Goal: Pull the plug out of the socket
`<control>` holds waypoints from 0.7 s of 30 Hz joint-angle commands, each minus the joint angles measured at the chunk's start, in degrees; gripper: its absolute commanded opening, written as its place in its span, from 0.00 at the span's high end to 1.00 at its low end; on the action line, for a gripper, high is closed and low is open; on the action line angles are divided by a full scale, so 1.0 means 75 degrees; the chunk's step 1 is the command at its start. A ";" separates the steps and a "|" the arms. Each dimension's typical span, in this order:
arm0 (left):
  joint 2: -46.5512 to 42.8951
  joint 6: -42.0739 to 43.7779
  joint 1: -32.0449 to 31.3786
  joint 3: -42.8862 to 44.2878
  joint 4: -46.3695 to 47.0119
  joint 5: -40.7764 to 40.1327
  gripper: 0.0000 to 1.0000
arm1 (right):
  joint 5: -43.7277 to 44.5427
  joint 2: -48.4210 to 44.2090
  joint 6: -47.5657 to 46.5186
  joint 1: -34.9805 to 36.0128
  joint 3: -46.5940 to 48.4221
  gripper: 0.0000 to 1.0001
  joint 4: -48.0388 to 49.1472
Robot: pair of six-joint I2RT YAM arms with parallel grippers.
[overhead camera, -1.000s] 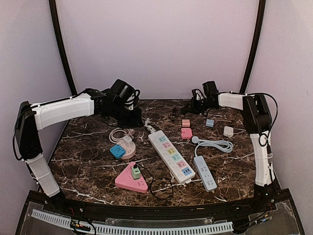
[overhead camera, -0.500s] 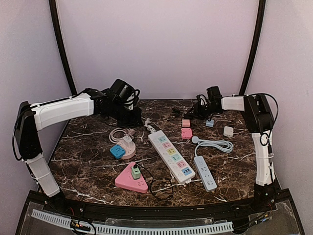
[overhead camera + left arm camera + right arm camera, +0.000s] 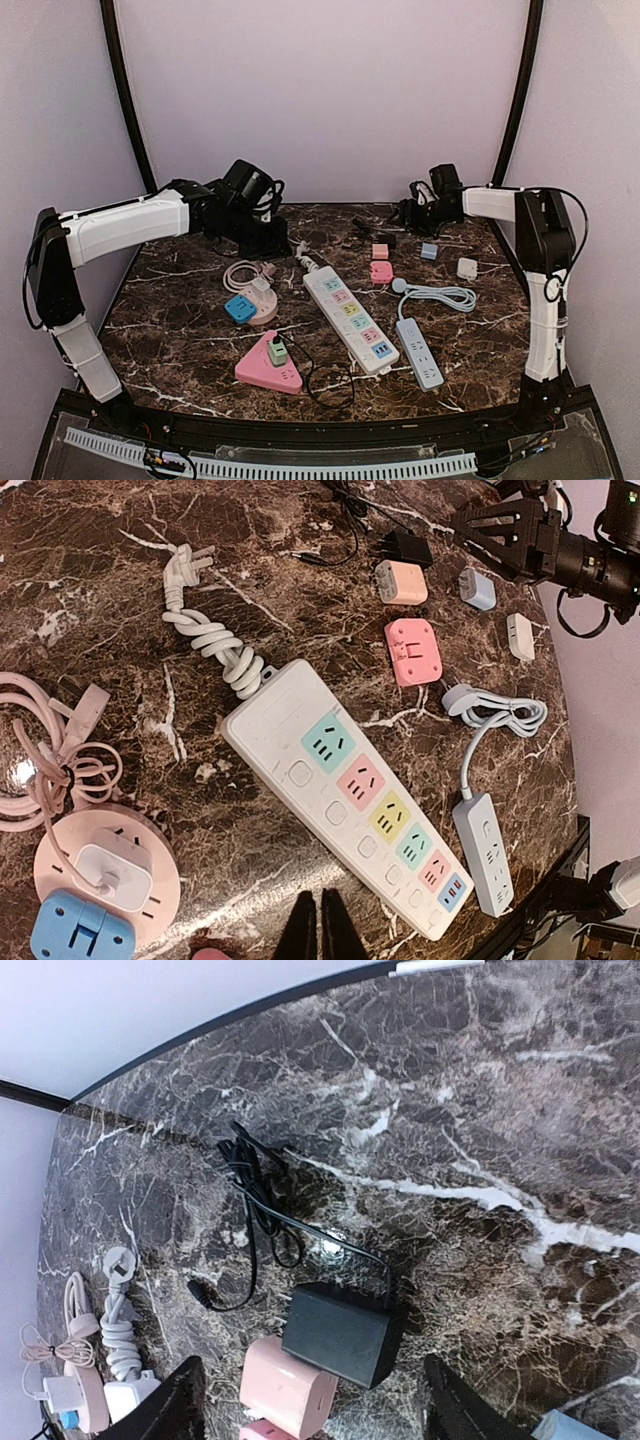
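A black plug adapter (image 3: 340, 1332) with a thin black cord lies on the marble at the back, its edge against a peach cube (image 3: 285, 1390). It is in no socket. My right gripper (image 3: 312, 1400) is open, its fingers wide on either side of the adapter and clear of it; from above the right gripper (image 3: 405, 214) is just behind the adapter (image 3: 386, 238). My left gripper (image 3: 320, 928) is shut and empty, above the table beside the long white power strip (image 3: 350, 795). A green plug (image 3: 277, 351) sits in a pink triangular socket (image 3: 262, 373).
A round pink socket (image 3: 262, 300) holds a white charger (image 3: 110, 868) and a blue adapter (image 3: 240, 308). Nearby are a pink square socket (image 3: 381, 272), a blue cube (image 3: 429, 252), a white cube (image 3: 467, 268) and a small grey strip (image 3: 418, 352) with a coiled cord.
My right gripper has opened and shifted slightly to the right, its fingers still on either side of the black adapter, which stays on the table. The left arm has not moved.
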 commanded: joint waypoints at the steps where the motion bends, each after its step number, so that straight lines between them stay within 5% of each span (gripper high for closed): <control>1: -0.0563 0.0003 0.0050 -0.0197 -0.0210 -0.0169 0.96 | 0.0724 -0.0872 -0.0364 0.0175 -0.0303 0.28 -0.0320; 12: -0.1111 -0.0471 0.0096 -0.0860 -0.0577 -0.0897 0.89 | 0.1411 -0.2331 -0.0466 0.1459 -0.1632 0.23 -0.0151; 21: -0.2164 -0.1437 0.0148 -0.2335 -0.0546 -0.1631 0.76 | 0.2030 -0.2862 -0.0585 0.3390 -0.1969 0.22 -0.0499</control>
